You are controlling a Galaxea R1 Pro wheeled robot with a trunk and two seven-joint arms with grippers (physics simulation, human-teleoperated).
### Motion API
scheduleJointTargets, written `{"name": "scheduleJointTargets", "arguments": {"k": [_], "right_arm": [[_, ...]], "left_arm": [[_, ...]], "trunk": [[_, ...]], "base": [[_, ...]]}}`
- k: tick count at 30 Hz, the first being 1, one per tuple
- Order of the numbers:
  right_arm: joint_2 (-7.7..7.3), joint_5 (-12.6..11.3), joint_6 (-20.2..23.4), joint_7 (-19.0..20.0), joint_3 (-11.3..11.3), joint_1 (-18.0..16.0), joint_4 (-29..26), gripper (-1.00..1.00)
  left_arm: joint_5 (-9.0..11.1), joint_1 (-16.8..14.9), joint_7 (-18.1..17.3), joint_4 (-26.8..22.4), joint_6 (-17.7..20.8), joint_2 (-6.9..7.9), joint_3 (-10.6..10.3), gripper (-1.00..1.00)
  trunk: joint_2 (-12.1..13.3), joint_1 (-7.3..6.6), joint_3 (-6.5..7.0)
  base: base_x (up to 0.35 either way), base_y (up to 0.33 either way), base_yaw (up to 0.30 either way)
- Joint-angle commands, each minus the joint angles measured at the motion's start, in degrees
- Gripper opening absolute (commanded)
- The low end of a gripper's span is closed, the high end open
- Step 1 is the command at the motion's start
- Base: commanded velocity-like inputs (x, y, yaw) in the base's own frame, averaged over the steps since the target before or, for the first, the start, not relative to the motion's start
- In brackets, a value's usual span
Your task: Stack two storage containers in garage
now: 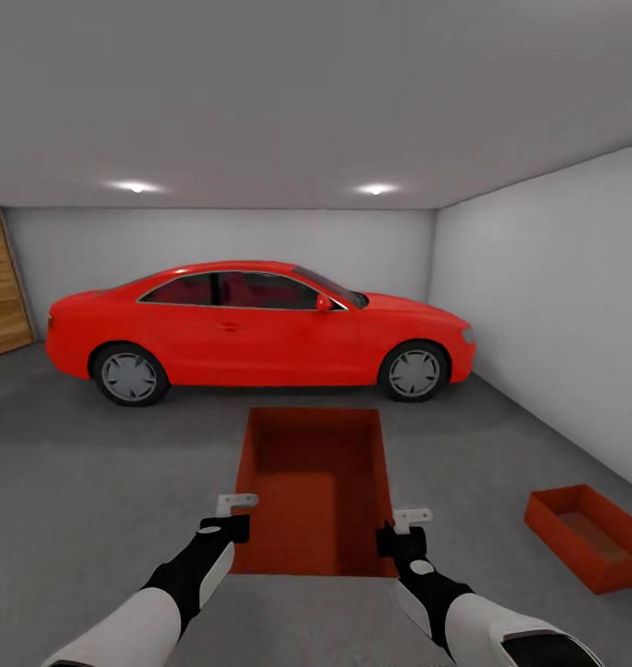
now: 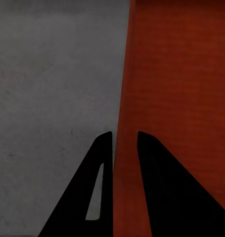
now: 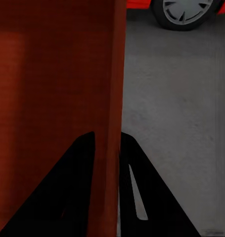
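Both tools pinch opposite side walls, left tool (image 1: pixel 235 517) and right tool (image 1: pixel 401 528), so I keep the carried storage container (image 1: pixel 316 482) level above the garage floor (image 1: pixel 84 482); its twin (image 1: pixel 589 535) lies to my right, awaiting stacking.

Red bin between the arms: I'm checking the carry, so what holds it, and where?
Both: the left pincer pinches the bin's left wall, the right pincer its right wall.

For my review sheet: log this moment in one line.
garage | held container gripped by left gripper and right gripper | other container on floor
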Motion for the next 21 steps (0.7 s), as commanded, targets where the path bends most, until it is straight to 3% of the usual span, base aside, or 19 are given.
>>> {"name": "scheduleJointTargets", "arguments": {"k": [1,21], "right_arm": [[0.0,-0.7,-0.3,-0.4,-0.5,0.0,0.8,-1.0],[0.0,-0.7,-0.3,-0.4,-0.5,0.0,1.5,-1.0]], "left_arm": [[-0.1,0.0,0.7,-1.0,0.4,-0.09,0.7,-1.0],[-0.1,0.0,0.7,-1.1,0.4,-0.1,0.7,-1.0]], "trunk": [[0.0,0.02,-0.03],[0.0,0.02,-0.03]], "base": [[0.004,0.0,-0.28],[0.0,0.0,-0.281]]}}
